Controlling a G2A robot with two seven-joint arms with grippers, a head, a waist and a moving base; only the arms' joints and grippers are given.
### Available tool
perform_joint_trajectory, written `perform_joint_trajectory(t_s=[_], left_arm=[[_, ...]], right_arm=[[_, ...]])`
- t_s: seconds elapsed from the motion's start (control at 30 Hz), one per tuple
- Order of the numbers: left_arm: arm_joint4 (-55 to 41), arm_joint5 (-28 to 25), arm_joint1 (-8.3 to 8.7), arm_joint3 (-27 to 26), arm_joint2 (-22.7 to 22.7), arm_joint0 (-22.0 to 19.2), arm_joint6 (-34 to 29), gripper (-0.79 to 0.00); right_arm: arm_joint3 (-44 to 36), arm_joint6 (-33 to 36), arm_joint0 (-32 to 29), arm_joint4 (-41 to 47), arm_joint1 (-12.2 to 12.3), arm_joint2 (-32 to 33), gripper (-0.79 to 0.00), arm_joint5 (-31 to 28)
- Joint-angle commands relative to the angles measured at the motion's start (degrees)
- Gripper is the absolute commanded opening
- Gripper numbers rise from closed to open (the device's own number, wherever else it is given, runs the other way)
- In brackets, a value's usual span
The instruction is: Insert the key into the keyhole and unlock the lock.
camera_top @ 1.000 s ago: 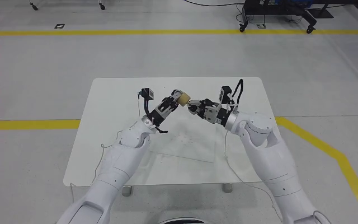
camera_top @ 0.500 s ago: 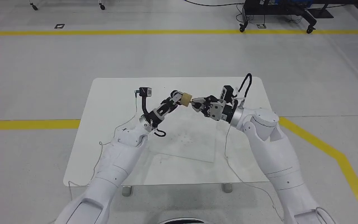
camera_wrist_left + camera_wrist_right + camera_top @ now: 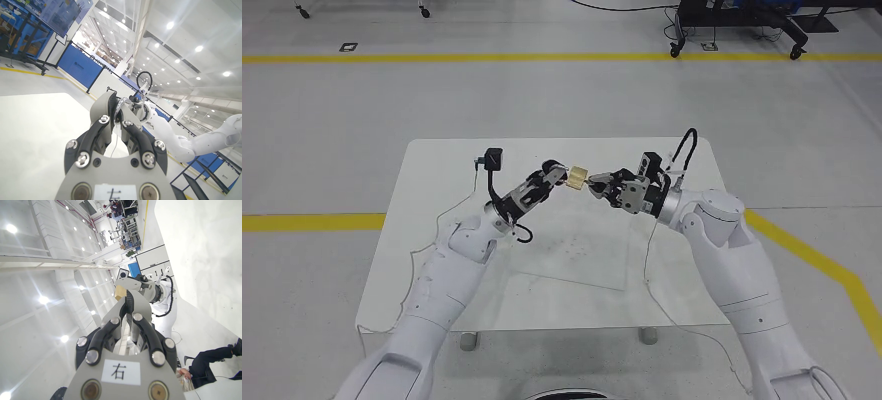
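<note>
Above the bench (image 3: 432, 200), left arm (image 3: 470, 245) and right arm (image 3: 712, 225) angle inward, tips meeting: left hand (image 3: 560, 176) clamped on the lock (image 3: 579, 177), right hand (image 3: 596, 184) pinched shut, seemingly on the key (image 3: 588, 181).

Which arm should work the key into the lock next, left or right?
Probably right: the right tool is closed with its tip against the brass lock, which the left tool grips above the table. The key itself is hidden.

Three cameras, one meeting point!
Overhead looks steeply down on the table (image 3: 437, 170); wrist cameras sit tight behind left gripper (image 3: 116, 108) and right gripper (image 3: 127, 298), facing each other.
</note>
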Motion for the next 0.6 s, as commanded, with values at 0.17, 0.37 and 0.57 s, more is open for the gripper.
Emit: perform_joint_trajectory(t_s=[0.17,0.37,0.57], left_arm=[[5.02,0.00,-0.04,-1.05,0.42,1.15,5.96,-0.785],[3.74,0.00,0.06,-0.35,1.40,1.04,6.02,-0.785],[-0.56,1.99,1.11,1.49,3.79,-1.70,-9.77,-0.785]], right_arm=[[-0.40,1.27,0.04,-0.61,0.50,-0.17,0.000,0.83],[-3.26,2.49,-1.87,-3.42,1.41,1.49,0.000,-1.23],[-8.29,0.53,-7.49,-4.21,2.60,8.61,0.000,-7.15]])
